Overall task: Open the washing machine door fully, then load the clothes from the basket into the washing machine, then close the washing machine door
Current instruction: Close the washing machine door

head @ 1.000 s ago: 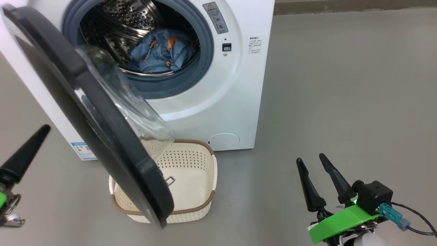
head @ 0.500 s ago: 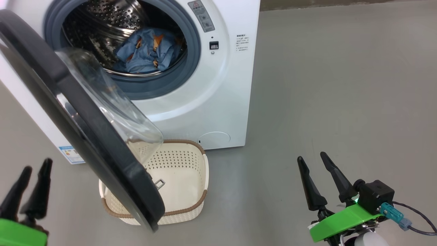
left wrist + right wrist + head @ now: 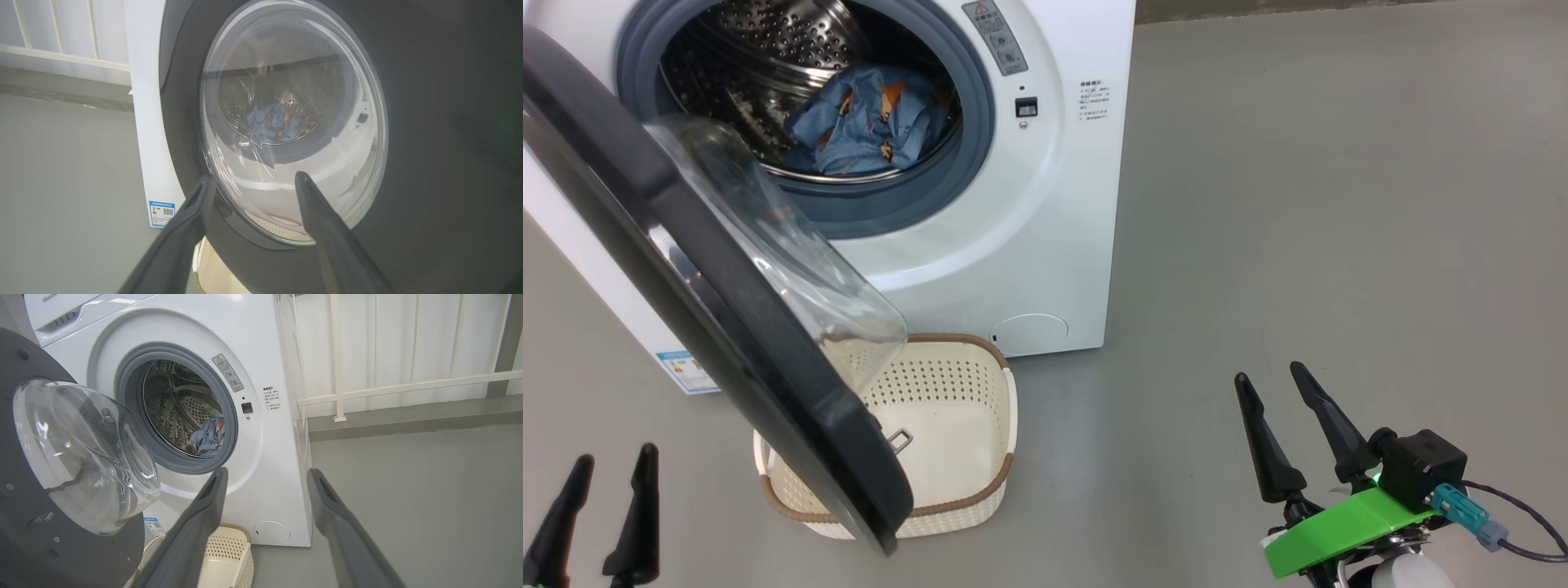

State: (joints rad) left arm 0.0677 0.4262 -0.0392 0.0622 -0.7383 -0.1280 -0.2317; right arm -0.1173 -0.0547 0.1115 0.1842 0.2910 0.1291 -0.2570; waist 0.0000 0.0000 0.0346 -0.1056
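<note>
Nearest, lower left: left gripper (image 3: 614, 457), fingers apart, nothing between them, above the floor (image 3: 1339, 204). Lower right: right gripper (image 3: 1267, 372), likewise spread and unloaded.

Next: the basket (image 3: 947, 441), on the floor just in front of the washing machine (image 3: 1045, 204), left part hidden behind the washing machine door (image 3: 727, 327). Door swung out at left, glass bowl (image 3: 768, 237) facing the machine; contact with the basket rim uncertain.

Farthest: the clothes (image 3: 866, 122), blue with orange print, heaped inside the drum (image 3: 760, 49) behind the grey gasket (image 3: 976, 131).

Door (image 3: 760, 359) open; clothes (image 3: 866, 122) inside washing machine (image 3: 1045, 204); basket (image 3: 947, 380) beneath.
</note>
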